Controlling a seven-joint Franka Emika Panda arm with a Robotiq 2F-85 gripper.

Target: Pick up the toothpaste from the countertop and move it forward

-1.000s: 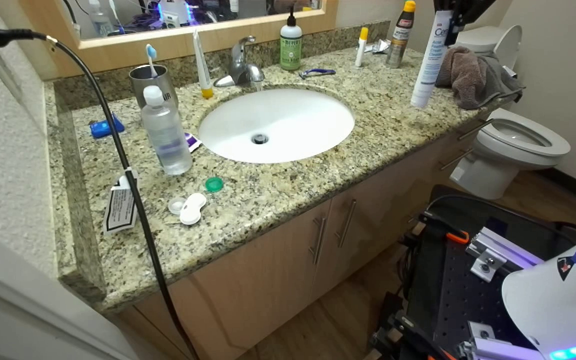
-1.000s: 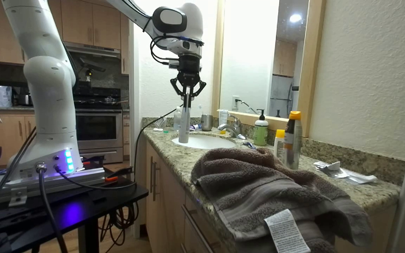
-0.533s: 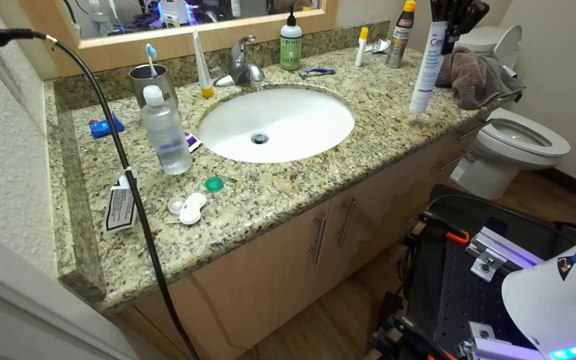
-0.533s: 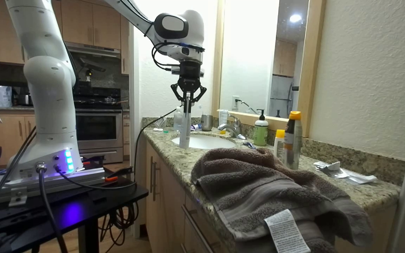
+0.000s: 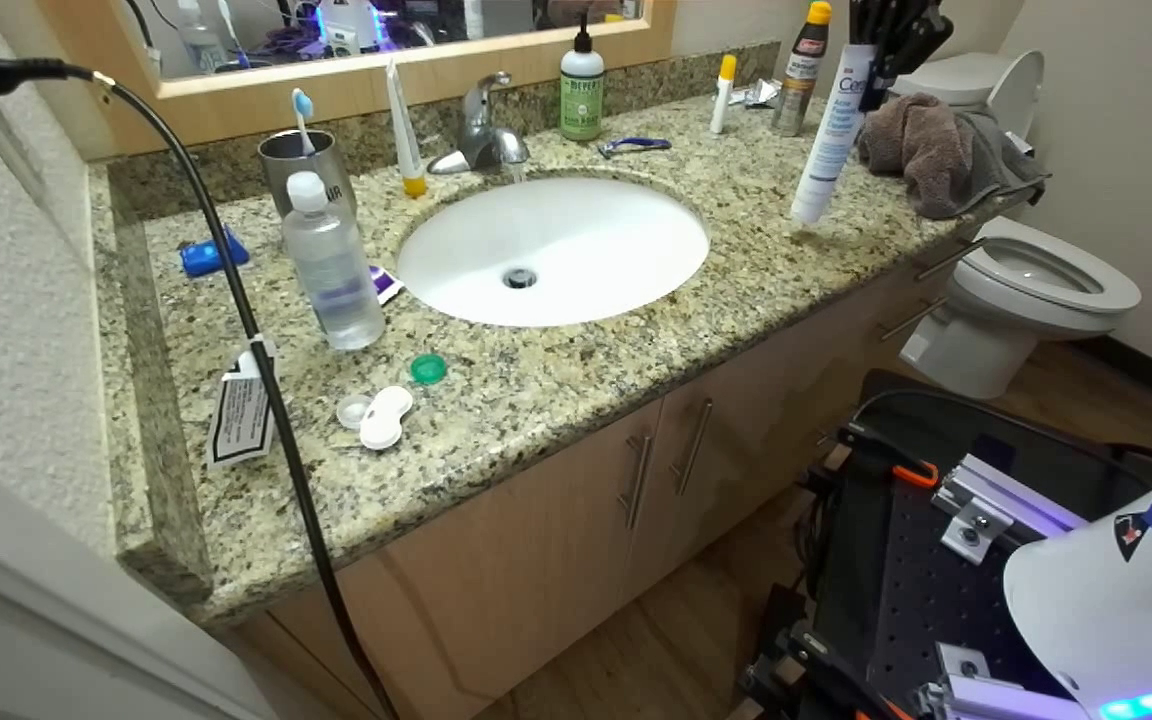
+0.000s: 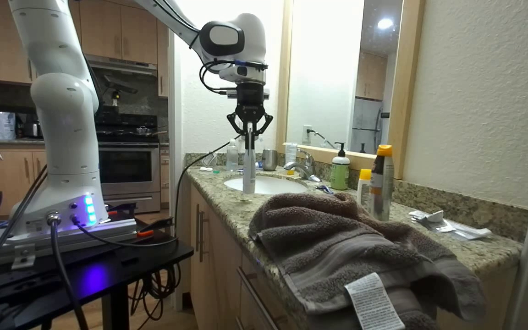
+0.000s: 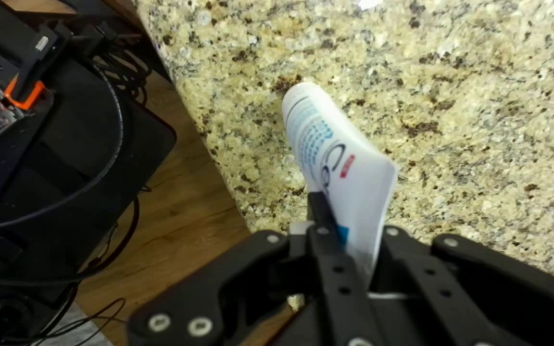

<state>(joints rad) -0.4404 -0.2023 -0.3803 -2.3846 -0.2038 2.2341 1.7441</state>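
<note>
The toothpaste, a tall white tube with bluish print, shows in both exterior views point(image 5: 829, 150) point(image 6: 249, 172) and in the wrist view point(image 7: 322, 144). My gripper point(image 5: 871, 85) is shut on its upper end, also seen in an exterior view point(image 6: 250, 136) and in the wrist view point(image 7: 346, 230). The tube hangs bottom-down, slightly tilted in an exterior view. Its lower end is just over the speckled granite countertop point(image 5: 576, 375), right of the sink; I cannot tell if it touches. The countertop also fills much of the wrist view point(image 7: 459, 105). The gripped end is partly hidden by the fingers.
The white oval sink point(image 5: 616, 250) lies left of the tube. A brown-grey towel point(image 6: 337, 238) is heaped nearby. A spray can point(image 5: 801, 75), a yellow-capped white bottle point(image 5: 723, 95), a razor point(image 5: 636, 146) and a green soap bottle point(image 5: 582, 95) stand or lie along the back.
The gripper, shut on the tube, has come down a little, then shifted toward the sink and wall side. The other objects have not moved.
</note>
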